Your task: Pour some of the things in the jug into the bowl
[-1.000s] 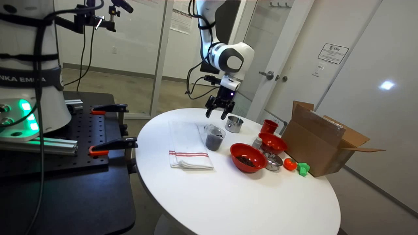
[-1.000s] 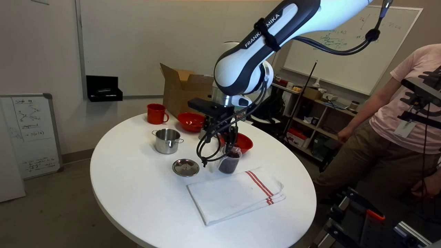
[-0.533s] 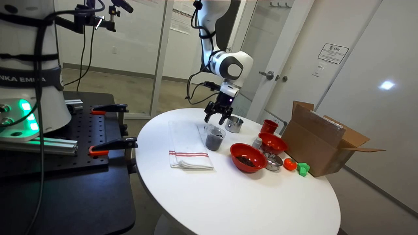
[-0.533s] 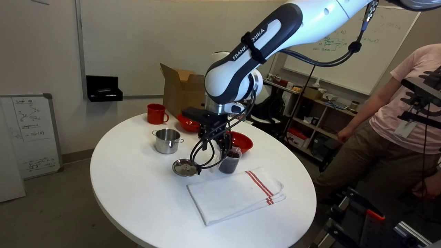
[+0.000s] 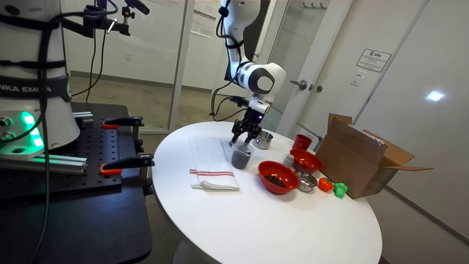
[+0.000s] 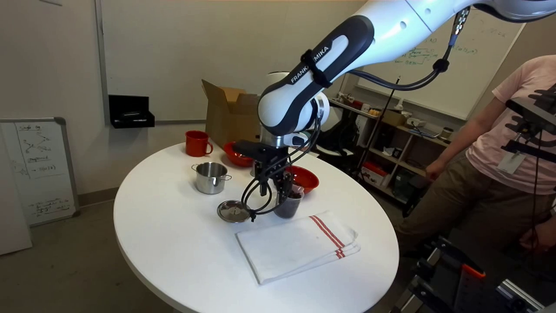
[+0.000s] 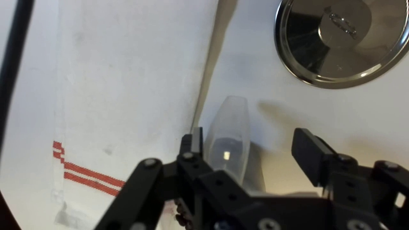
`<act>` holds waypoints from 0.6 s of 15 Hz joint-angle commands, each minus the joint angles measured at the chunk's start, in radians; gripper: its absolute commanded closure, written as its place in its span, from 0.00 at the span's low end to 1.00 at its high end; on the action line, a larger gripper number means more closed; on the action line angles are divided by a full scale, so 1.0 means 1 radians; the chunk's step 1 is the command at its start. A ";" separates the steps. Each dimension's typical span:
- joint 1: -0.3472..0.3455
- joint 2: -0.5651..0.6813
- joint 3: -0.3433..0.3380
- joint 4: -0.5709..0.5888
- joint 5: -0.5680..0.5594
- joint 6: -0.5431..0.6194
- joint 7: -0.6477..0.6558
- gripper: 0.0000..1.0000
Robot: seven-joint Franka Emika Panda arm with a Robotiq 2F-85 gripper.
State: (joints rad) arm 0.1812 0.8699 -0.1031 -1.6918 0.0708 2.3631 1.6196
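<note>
straddling the handle (image 7: pixel 229 140) of the translucent jug (image 5: pixel 240 160), the gripper (image 7: pixel 249 137) holds its jaws apart, presumably to pinch and pour, the jug standing between dish towel (image 5: pixel 211 157) and part-filled red bowl (image 5: pixel 283 169), in from the edge of the round table (image 5: pixel 293 227).

I am counting: red bowls (image 5: pixel 276 169) (image 5: pixel 307 157), two; red mug (image 5: pixel 302 142), jug (image 5: pixel 240 160), towel (image 6: pixel 297 250), tomato (image 5: pixel 325 184), green item (image 5: pixel 340 190), grey container (image 5: pixel 288 160), cardboard box (image 5: pixel 351 165), metal pot (image 6: pixel 210 184), metal dish (image 5: pixel 307 180), lid (image 7: pixel 345 41), one each.

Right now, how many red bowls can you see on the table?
2: one red bowl near the jug, and another red bowl beside the cardboard box. More could be hidden inside the box.
</note>
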 commanded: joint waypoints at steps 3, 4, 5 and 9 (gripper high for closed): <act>-0.002 0.013 -0.004 0.034 0.005 -0.024 0.013 0.76; -0.003 0.012 -0.002 0.033 0.007 -0.025 0.012 0.83; -0.003 0.011 -0.002 0.033 0.007 -0.027 0.011 0.90; -0.006 0.003 0.002 0.026 0.011 -0.024 0.006 0.93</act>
State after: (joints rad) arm 0.1792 0.8700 -0.1046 -1.6860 0.0727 2.3596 1.6196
